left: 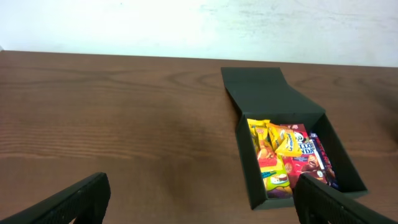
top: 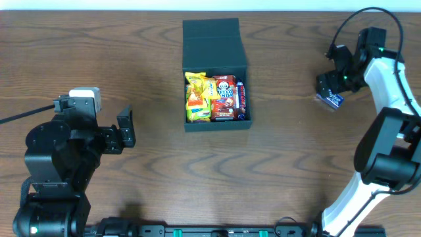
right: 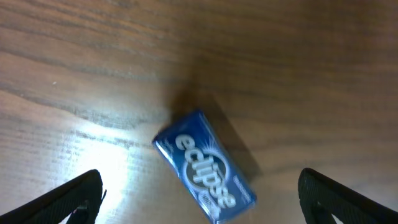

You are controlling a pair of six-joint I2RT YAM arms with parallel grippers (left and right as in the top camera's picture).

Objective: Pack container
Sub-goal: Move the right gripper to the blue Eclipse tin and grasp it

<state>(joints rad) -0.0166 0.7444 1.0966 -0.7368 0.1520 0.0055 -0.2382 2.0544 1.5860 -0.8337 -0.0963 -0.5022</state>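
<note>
Hovering over a glossy blue gum pack [right: 205,169] at 3 o'clock on the wood-grain tabletop [top: 99,52], the right claw [top: 331,85] spreads wide and empty. The matte black cardboard container [top: 212,36], flap back, sits centre, holding crinkly snack packets [top: 214,97]. The left claw [top: 126,128], at 8 o'clock, gapes too.

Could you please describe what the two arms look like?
The left arm is black, with a white wrist module and a black cable. The right arm has white links, black joints, green lights and a looping black cable. Both have black fingers.
</note>
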